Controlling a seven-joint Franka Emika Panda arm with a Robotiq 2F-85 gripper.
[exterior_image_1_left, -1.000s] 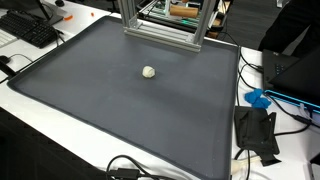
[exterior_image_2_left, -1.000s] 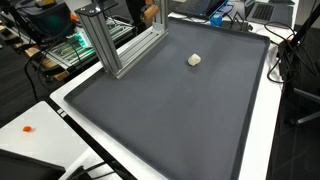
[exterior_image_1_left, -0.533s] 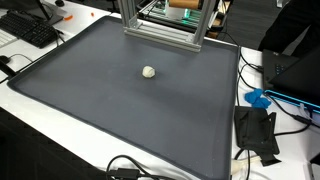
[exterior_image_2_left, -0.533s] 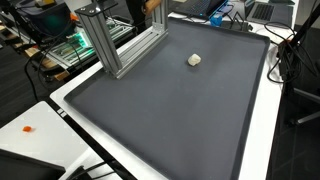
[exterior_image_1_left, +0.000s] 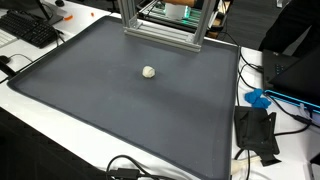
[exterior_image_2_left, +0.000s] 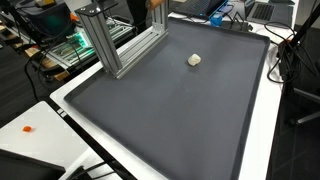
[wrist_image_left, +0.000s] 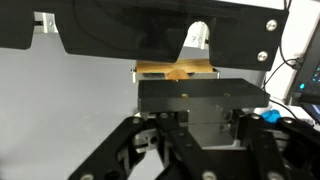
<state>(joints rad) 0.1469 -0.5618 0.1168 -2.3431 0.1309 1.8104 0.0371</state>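
Note:
In the wrist view my gripper (wrist_image_left: 200, 118) comes in from the bottom, and its black linkages stand either side of a dark grey block (wrist_image_left: 200, 92). The jaws look shut on that block. Just beyond it lies an orange-brown piece (wrist_image_left: 178, 72) under a dark overhanging shelf (wrist_image_left: 120, 25). The arm itself does not show in either exterior view. A small white ball (exterior_image_1_left: 149, 71) (exterior_image_2_left: 194, 60) rests alone on the dark mat (exterior_image_1_left: 120, 115) (exterior_image_2_left: 170, 120), well away from the gripper.
An aluminium frame (exterior_image_1_left: 165, 35) (exterior_image_2_left: 115, 45) stands at the mat's far edge. A keyboard (exterior_image_1_left: 30, 28) lies beside the mat. A blue item (exterior_image_1_left: 258, 98), a black device (exterior_image_1_left: 257, 133) and cables sit on the white table at the other side.
The orange-brown piece on the thing my gripper holds has slipped towards the picture's upper edge. The ball and mat have not moved.

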